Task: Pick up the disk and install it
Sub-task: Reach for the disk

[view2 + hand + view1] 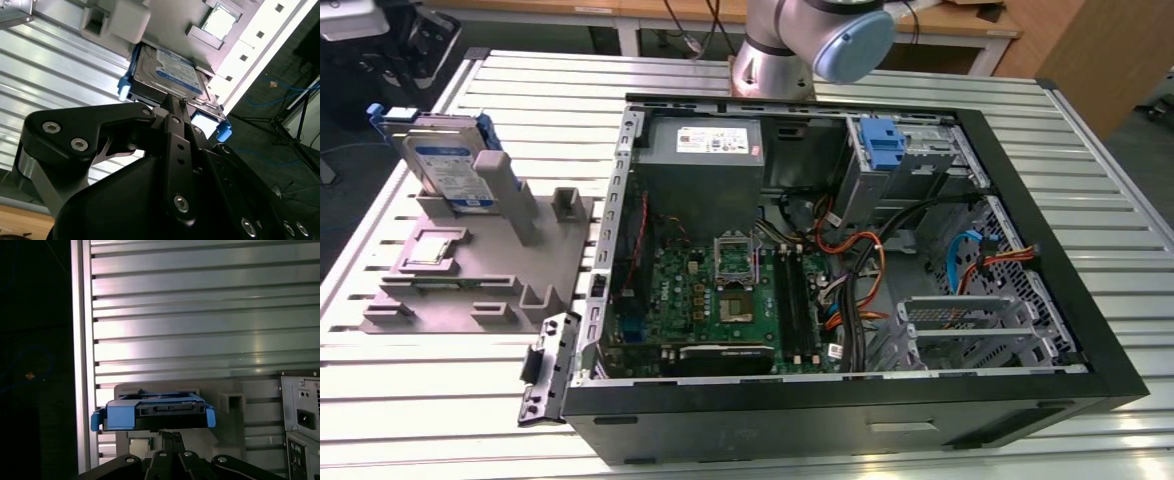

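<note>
One disk (447, 165) stands on edge in a grey holder (467, 275) at the upper left of the exterior view. The holder sits on a slatted metal table (1067, 110), just beside the open computer case (854, 405) that takes up the middle and right of that frame. The disk's broad face carries a white label with a blue band; the print is too small to read. Blue plastic edges the disk and shows at its top corners.

Seen in the second wrist view, the disk (172, 70) shows the same white and blue label. The first wrist view has the disk (165, 410) edge-on, with blue plastic wrapped around its ends. A square silver chip (434, 250) lies in a recess of the holder, lower in the exterior view than the disk.

Both wrist views show the black gripper (176, 99) (172, 434) pointing towards the disk, its two fingers pressed together with nothing between them. The disk rests in the holder, not yet picked up.

Inside the case, a grey power supply (707, 140) with a white label sits at the upper middle of the exterior view. A bare blue bracket (883, 145) sits to its right and a green motherboard (720, 290) lies below it. Orange, red and blue cables (861, 290) run to the right of the board. The arm (814, 40) rises at the top centre, behind the case
</note>
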Robot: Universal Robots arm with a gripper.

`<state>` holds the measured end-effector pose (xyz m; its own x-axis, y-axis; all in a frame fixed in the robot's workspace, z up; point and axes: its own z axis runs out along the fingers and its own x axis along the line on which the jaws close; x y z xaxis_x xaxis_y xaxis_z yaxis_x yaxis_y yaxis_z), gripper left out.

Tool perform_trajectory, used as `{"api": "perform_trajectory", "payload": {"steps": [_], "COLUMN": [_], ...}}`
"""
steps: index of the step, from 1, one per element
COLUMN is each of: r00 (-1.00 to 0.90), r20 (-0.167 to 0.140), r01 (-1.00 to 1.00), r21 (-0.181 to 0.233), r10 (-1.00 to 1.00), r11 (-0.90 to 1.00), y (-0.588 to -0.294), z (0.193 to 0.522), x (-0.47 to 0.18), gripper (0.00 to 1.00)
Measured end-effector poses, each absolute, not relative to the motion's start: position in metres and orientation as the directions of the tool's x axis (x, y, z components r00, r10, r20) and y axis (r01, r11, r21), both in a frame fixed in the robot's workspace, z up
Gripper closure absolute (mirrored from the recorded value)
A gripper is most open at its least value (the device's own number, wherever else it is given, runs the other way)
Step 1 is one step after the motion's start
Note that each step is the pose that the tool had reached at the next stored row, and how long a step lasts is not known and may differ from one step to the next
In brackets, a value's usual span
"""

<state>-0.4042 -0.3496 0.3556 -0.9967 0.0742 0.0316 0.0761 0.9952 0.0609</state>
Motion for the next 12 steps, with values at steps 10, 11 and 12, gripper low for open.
{"api": "perform_trajectory", "payload": {"steps": [10,11,12], "r00": [-0.997,-0.997,-0.997], "r20": [0.032,0.032,0.032], "r01": [0.076,0.076,0.076], "r21": [0.061,0.061,0.061], "r10": [0.074,0.074,0.074], "r11": [0.995,0.995,0.995], "y": [-0.347,-0.347,-0.347], "z": [0.355,0.354,0.354], "x": [-0.431,-0.433,-0.436], "gripper": [0.90,0.90,0.90]}}
